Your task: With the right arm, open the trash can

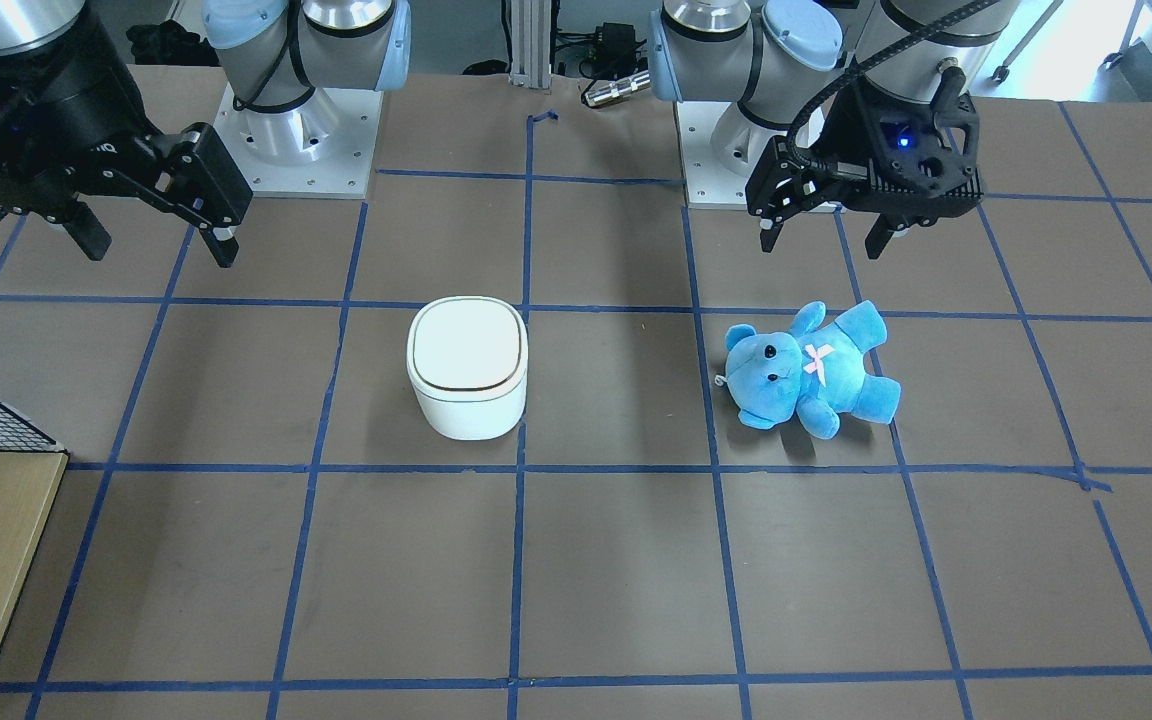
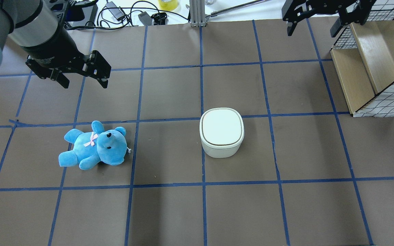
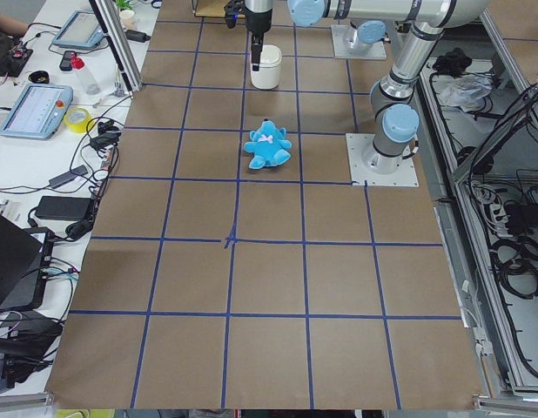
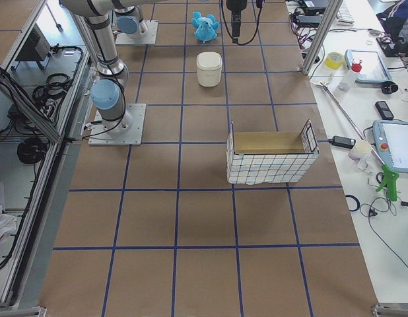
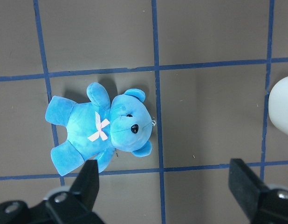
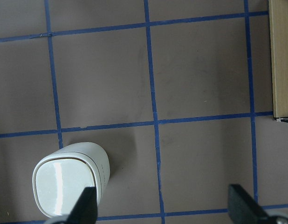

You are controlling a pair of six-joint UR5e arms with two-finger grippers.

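The white trash can (image 1: 467,365) stands upright near the table's middle with its lid shut; it also shows in the overhead view (image 2: 222,131) and low left in the right wrist view (image 6: 69,184). My right gripper (image 1: 161,252) is open and empty. It hangs above the table, behind the can and off toward the basket side (image 2: 311,33). In its wrist view the fingers (image 6: 85,207) sit just right of the can. My left gripper (image 1: 821,245) is open and empty above the blue teddy bear (image 1: 811,368), which lies on its back (image 5: 102,128).
A wire basket with wooden boards (image 2: 371,65) stands upright at the table's right end, close to my right gripper. Blue tape lines grid the brown table (image 2: 169,212). Cables and tools lie beyond the far edge (image 2: 132,13).
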